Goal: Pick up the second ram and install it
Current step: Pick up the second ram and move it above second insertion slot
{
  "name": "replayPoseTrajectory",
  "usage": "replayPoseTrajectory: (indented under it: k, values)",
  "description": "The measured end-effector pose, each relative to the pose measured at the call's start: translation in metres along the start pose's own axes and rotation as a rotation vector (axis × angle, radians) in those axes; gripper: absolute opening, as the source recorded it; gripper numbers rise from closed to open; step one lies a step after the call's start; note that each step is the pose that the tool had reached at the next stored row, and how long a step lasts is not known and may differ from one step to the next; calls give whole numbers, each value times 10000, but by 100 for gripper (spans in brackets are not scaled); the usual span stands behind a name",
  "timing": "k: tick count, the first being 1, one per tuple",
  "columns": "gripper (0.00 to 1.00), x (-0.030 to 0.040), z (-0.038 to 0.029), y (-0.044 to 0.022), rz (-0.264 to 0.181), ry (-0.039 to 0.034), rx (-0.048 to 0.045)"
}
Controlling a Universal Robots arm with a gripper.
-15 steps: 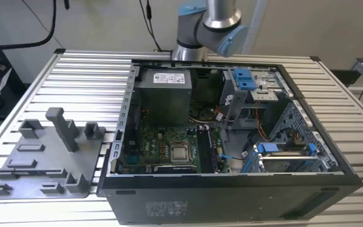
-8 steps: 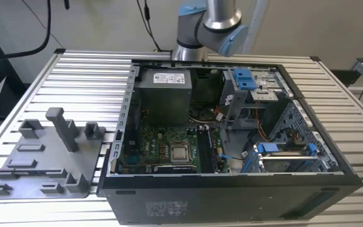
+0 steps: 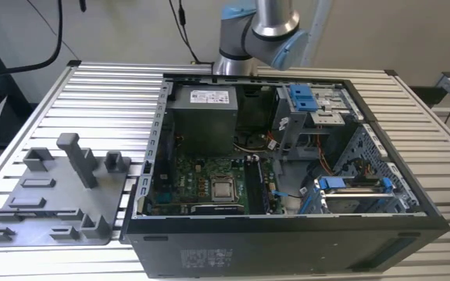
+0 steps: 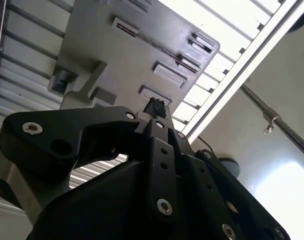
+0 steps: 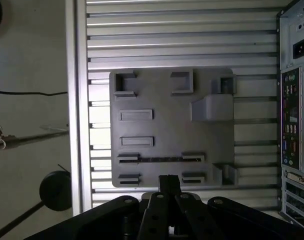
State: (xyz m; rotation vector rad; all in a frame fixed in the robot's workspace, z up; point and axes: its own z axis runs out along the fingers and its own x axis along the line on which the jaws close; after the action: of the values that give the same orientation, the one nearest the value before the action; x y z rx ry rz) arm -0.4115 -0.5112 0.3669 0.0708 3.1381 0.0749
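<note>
First wrist view: second ram (image 5: 159, 159) in grey tray (image 5: 167, 125)

It stood on edge by the rim; the gripper (image 5: 168, 183) hung apart, jaws pressed together, empty. In the exterior view the tray lay at the computer case's (image 3: 287, 246) nine o'clock, slatted table (image 3: 108, 88) open at its twelve.

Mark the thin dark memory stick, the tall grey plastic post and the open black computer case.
thin dark memory stick (image 5: 159, 160): first wrist view, middle of its edge.
tall grey plastic post (image 3: 77, 163): exterior view, mid-shaft.
open black computer case (image 3: 287, 246): exterior view, near side wall.
</note>
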Motion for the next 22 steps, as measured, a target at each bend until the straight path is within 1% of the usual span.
replayPoseTrajectory:
  k: [12,16,22]
  values:
    - [11,0,0,0,-24,1,0]
    - [11,0,1,0,-327,15,-1]
    - [11,2,0,0,-1138,55,5]
